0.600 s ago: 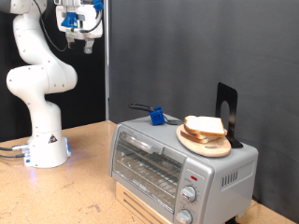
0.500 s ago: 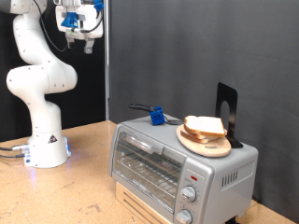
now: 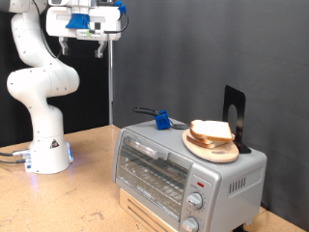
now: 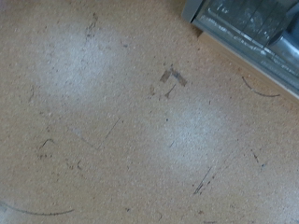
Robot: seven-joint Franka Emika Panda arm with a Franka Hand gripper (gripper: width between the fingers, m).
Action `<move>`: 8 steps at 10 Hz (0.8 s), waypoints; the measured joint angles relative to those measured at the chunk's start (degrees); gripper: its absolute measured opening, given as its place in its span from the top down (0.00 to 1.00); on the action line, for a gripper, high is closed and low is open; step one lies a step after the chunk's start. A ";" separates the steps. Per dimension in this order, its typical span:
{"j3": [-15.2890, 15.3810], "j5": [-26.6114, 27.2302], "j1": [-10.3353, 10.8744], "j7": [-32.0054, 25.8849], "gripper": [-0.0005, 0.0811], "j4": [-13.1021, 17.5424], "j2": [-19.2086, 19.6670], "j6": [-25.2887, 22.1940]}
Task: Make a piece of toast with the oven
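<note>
Two stacked slices of toast (image 3: 211,130) lie on a round wooden plate (image 3: 211,148) on top of the oven (image 3: 183,169), at the exterior view's right. The oven's glass door (image 3: 150,172) is shut. Two round knobs (image 3: 193,201) and a red mark (image 3: 200,184) sit on the front. My gripper (image 3: 81,46) hangs high at the top left, far from the oven, open and with nothing between its fingers. In the wrist view only a corner of the oven (image 4: 252,28) shows over the table; the fingers are out of that view.
A blue object (image 3: 162,120) with a black handle rests on the oven's top. A black stand (image 3: 235,116) rises behind the plate. The robot's white base (image 3: 46,150) stands at the left on the scratched wooden table (image 4: 112,131). A dark curtain hangs behind.
The hand has turned at the top of the exterior view, and its fingers now show wider apart. The toast, plate and oven have not moved.
</note>
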 joint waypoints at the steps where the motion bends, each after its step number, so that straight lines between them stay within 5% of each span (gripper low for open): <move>1: -0.62 1.11 0.74 -4.69 0.01 -0.24 -0.69 1.55; 5: -6.78 0.61 5.84 -30.48 0.01 -3.14 -3.53 7.89; 6: -6.52 0.67 5.44 -27.98 0.01 -3.09 -3.54 7.74; 8: -9.15 6.51 8.60 -37.76 0.01 -2.63 -4.06 8.11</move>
